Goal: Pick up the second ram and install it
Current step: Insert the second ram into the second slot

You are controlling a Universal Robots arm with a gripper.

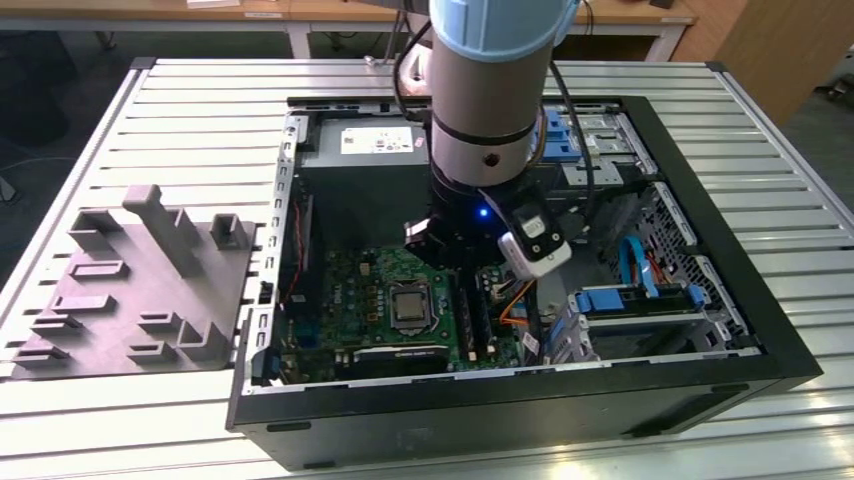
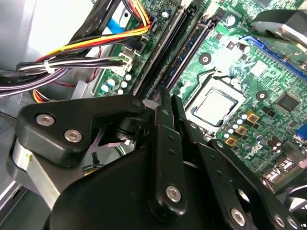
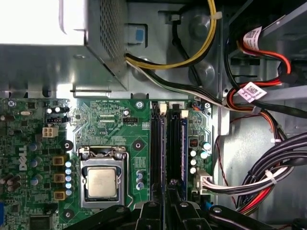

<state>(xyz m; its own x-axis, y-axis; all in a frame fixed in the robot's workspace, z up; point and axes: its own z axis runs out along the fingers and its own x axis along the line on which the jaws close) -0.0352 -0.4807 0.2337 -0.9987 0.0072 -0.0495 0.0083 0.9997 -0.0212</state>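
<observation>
Pincer (image 3: 168, 211) of black metal links, closed together over long black motherboard slots (image 3: 156, 148), glossy green motherboard (image 3: 110, 122)

Arm (image 1: 487, 90) comes down near-vertical into the open computer case (image 1: 694, 330), wrist (image 1: 467, 215) low over the motherboard (image 1: 367, 300), on the side towards the exterior view's right. Gripper (image 2: 168, 98) points straight down at the board. Fingers (image 2: 165, 143) are drawn close together, tips over the long black memory slots (image 3: 157, 148) beside the processor socket (image 3: 101, 182). In the first wrist view the fingertips (image 3: 173, 194) sit at the slots' near end.
</observation>
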